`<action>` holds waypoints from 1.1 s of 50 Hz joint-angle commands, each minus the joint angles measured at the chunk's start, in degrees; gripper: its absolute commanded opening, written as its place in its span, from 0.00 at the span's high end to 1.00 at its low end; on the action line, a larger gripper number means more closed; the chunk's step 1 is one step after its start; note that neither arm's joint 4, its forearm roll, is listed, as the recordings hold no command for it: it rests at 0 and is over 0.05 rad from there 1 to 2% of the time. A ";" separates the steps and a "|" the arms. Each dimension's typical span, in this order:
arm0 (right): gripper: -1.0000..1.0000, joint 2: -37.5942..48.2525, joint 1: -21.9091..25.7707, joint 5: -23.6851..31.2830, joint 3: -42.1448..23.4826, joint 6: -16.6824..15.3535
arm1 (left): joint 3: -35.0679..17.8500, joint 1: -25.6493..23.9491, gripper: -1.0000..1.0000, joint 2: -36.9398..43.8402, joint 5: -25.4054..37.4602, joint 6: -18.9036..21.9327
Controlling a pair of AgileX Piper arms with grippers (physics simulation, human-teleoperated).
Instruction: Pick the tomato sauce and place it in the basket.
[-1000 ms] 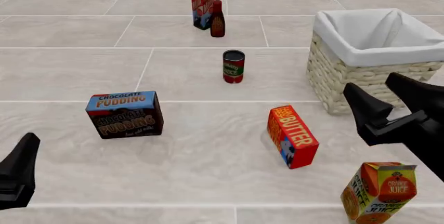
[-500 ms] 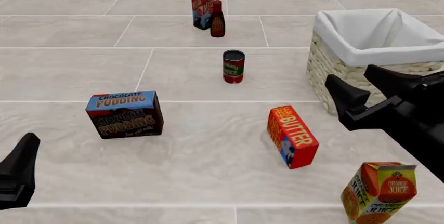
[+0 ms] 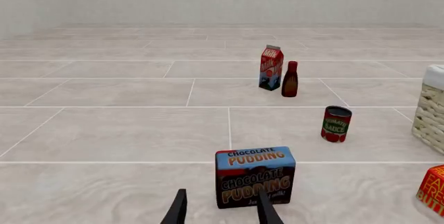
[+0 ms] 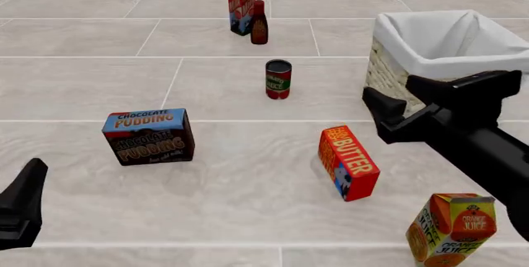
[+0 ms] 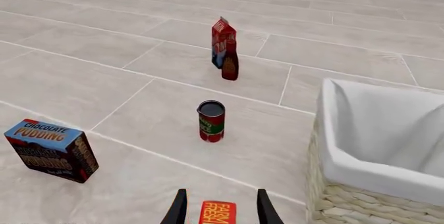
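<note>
The tomato sauce can [image 4: 279,79] stands upright on the counter [image 4: 91,38], out in the open with nothing touching it; its long side runs straight up and down, with the dark top facing the ceiling. The basket [image 4: 446,62] sits to the right of the can, near it but apart, and its white cloth lining is folded over the rim.

The right gripper [image 4: 395,98] hangs in front of the basket, above the counter; the can lies ahead of it and to its left, and in the right wrist view the can [image 5: 211,121] shows a little off to one side of the line between the two fingers. Its two fingers are spread wide and hold nothing. The butter box [image 4: 348,162] lies tilted below this gripper, nearer to the arms than the can.

The left gripper [image 3: 220,209] is low at the near left corner, well apart from the can; its fingers are spread too and hold nothing, and the chocolate pudding box [image 4: 148,136] sits between it and the can.

So I think the right arm is the nearer one; it needs to go forward and left, and close on the can from the side.
</note>
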 commanded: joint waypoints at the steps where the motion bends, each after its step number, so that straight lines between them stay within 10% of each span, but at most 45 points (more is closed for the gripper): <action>1: 0.00 4.59 0.42 0.29 -3.14 0.12 | 0.00 0.00 0.00 0.00 0.00 0.00; 55: 0.00 23.43 0.63 -2.80 -16.77 0.02 | 0.00 0.00 0.00 0.00 0.00 0.00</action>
